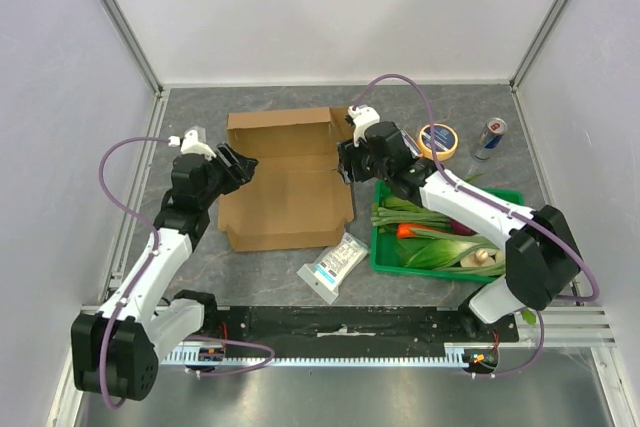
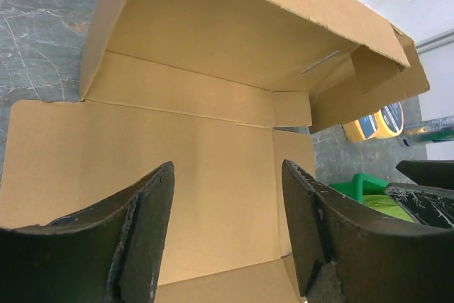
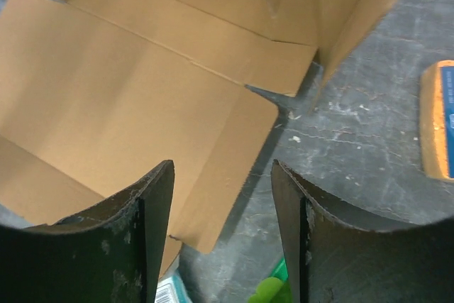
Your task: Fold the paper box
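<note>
Top external view: one paper box (image 1: 285, 187) lies unfolded in the middle of the grey table (image 1: 250, 272), its broad base panel flat and its far panel raised, plain brown with no print on it. One left gripper (image 1: 238, 165) hangs at the box's left edge and one right gripper (image 1: 345, 162) at its right edge, so the box sits between the two. Left wrist view shows both dark fingers (image 2: 142, 232) spread apart above the flat base panel, with nothing between them: released. Right wrist view shows its fingers (image 3: 142, 232) also parted, over the edge of the box's side flap and the bare table beside it, grasping nothing. Near the box's front right corner lies one white-and-blue packet (image 1: 333, 267); its printing is too small to read. One green crate (image 1: 378, 252) to the right holds vegetables (image 1: 440, 247), green stalks and an orange piece among them. Beyond it stand one yellow-rimmed tape roll (image 1: 438, 139) and one blue-and-silver can (image 1: 489, 137), whose lettering cannot be made out.
</note>
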### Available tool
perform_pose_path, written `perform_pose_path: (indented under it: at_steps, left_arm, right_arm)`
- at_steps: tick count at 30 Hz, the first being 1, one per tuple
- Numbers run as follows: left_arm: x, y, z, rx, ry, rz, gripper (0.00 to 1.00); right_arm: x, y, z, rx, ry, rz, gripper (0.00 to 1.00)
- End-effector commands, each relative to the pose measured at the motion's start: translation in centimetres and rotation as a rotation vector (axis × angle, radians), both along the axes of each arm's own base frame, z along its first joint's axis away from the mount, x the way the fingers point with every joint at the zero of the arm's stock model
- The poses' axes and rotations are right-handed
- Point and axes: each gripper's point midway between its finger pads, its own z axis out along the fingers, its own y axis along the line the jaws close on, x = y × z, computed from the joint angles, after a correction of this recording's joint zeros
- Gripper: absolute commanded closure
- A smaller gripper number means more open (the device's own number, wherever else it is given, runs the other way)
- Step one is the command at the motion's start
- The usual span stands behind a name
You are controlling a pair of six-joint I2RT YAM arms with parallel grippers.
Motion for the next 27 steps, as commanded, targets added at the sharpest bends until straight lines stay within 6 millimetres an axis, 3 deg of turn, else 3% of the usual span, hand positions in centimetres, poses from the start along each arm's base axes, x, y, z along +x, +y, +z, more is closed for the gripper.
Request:
perform_pose_path:
  at_steps: [1, 2, 4, 5, 7, 9, 16, 18, 20, 27]
  left_arm:
    - [0.8, -1.0, 1.0, 0.006, -0.026, -0.059, 0.35]
    - [1.2, -2.0, -0.4, -0.022, 0.012, -0.094, 0.45]
    - [0.6, -5.0, -2.6, -0.068, 0.076, -0.205, 0.51]
    - [0.9, -6.1, -4.5, -0.099, 0.117, -0.228, 0.52]
    - [0.3, -7.8, -6.3, -0.129, 0.171, -0.276, 0.52]
    - [0.5, -8.1, -8.5, -0.157, 0.237, -0.246, 0.47]
    - [1.5, -4.7, -13.6, -0.252, 0.400, 0.002, 0.42]
    - [0.9, -3.6, -15.0, -0.301, 0.443, 0.053, 0.42]
    - [0.8, -2.1, -15.8, -0.352, 0.432, 0.080, 0.44]
    - [1.3, 0.4, -15.2, -0.376, 0.419, 0.145, 0.44]
  right_arm:
    - [1.9, -1.1, 1.0, -0.035, -0.065, -0.049, 0.37]
    - [1.8, -1.0, 0.9, -0.029, -0.057, -0.049, 0.38]
    - [1.8, -0.9, 0.7, 0.005, -0.050, -0.076, 0.41]
    - [1.8, -1.0, 0.5, 0.014, -0.050, -0.088, 0.41]
    - [1.7, -1.0, -0.1, 0.030, -0.035, -0.101, 0.42]
    - [1.6, -0.7, -0.9, 0.029, -0.011, -0.095, 0.42]
    - [2.0, 0.3, -2.8, -0.008, 0.012, -0.049, 0.42]
    - [2.7, 0.4, -2.8, -0.026, 0.000, -0.050, 0.43]
    - [3.1, 0.6, -2.9, -0.040, -0.010, -0.051, 0.46]
    - [5.6, 1.5, -3.0, -0.125, -0.067, -0.121, 0.56]
